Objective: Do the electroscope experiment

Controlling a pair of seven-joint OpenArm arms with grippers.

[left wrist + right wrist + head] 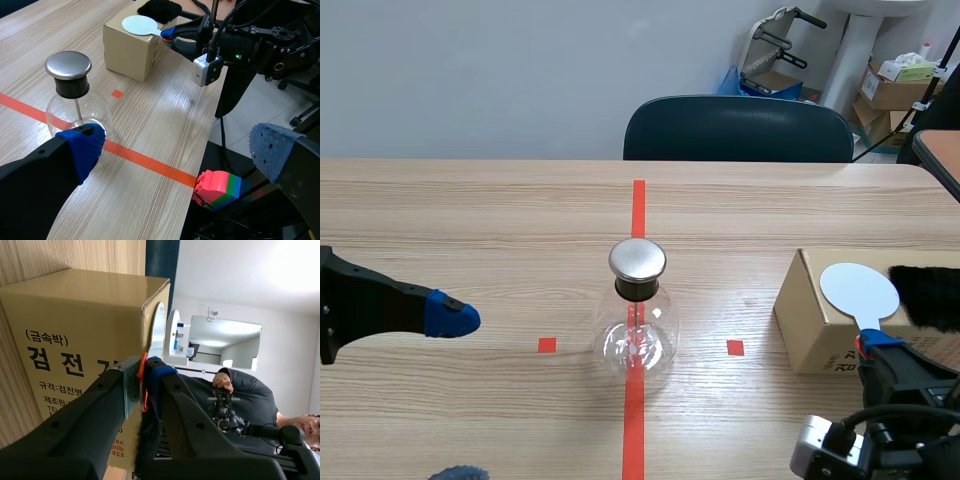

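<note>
Cardboard box (75, 320), right side of bench (470, 220): side printed in black Korean, "(금속박)" above large "검전", with smaller lines beneath that are only partly legible. Right tool (144, 382): clenched on the orange handle of the white disc paddle (860, 291), which lies on the box top beside a black fur pad (925, 295). Left tool (177, 150): released, fingers wide apart and holding nothing, near the glass electroscope (637, 310), which stands metal-capped on the red tape line at bench centre.
</note>
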